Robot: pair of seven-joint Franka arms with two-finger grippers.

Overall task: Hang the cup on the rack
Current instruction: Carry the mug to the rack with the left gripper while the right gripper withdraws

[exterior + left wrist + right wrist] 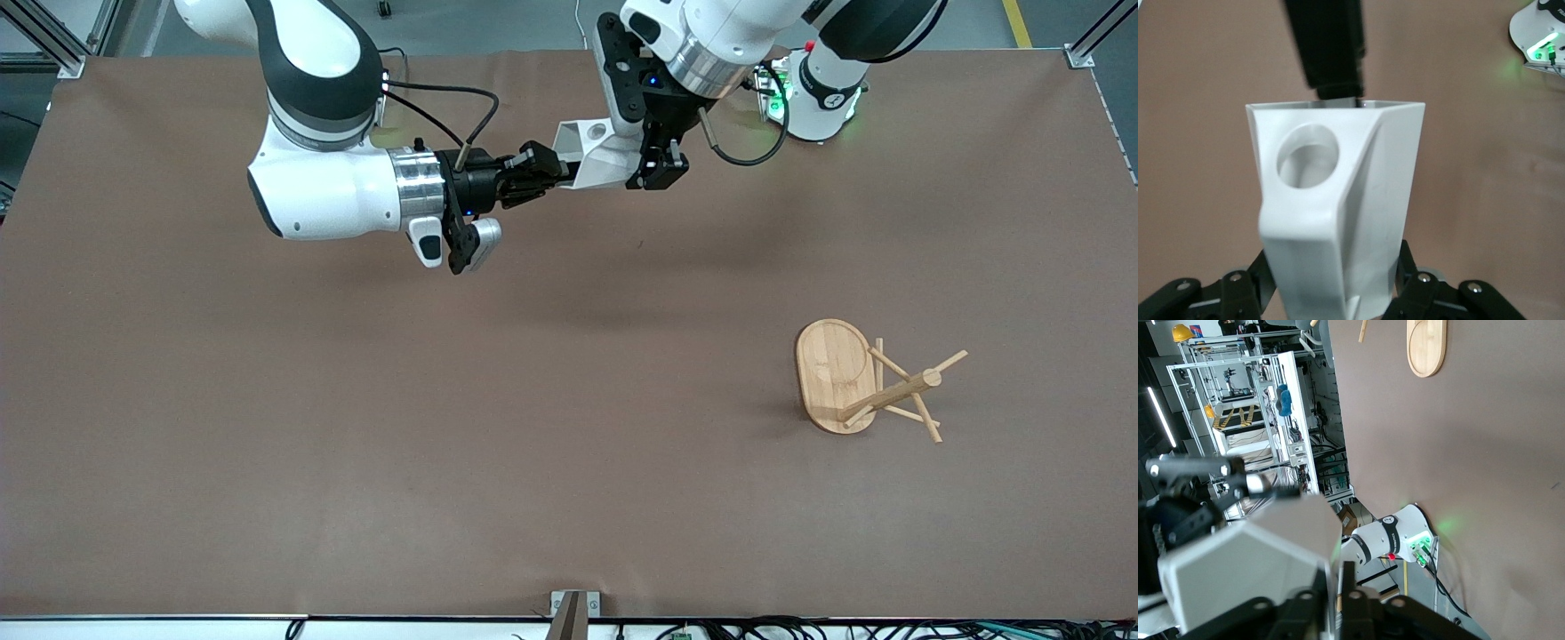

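The white faceted cup [594,160] hangs in the air between both grippers, lying sideways over the table near the arms' bases. My right gripper [553,174] is shut on its rim wall, one finger inside and one outside [1341,590]. My left gripper [656,172] is shut on the cup's narrow base end [1338,293]. The cup's round hole [1308,157] faces the left wrist camera. The bamboo rack [858,382] appears to lie tipped on its side on the table, oval base [831,373] on edge, post and pegs pointing toward the left arm's end of the table. Its base also shows in the right wrist view [1426,347].
The left arm's white base [822,98] with a green light stands at the table's edge near the robots. A black cable [444,98] loops from the right arm's wrist. Brown table cover [444,400] lies bare between cup and rack.
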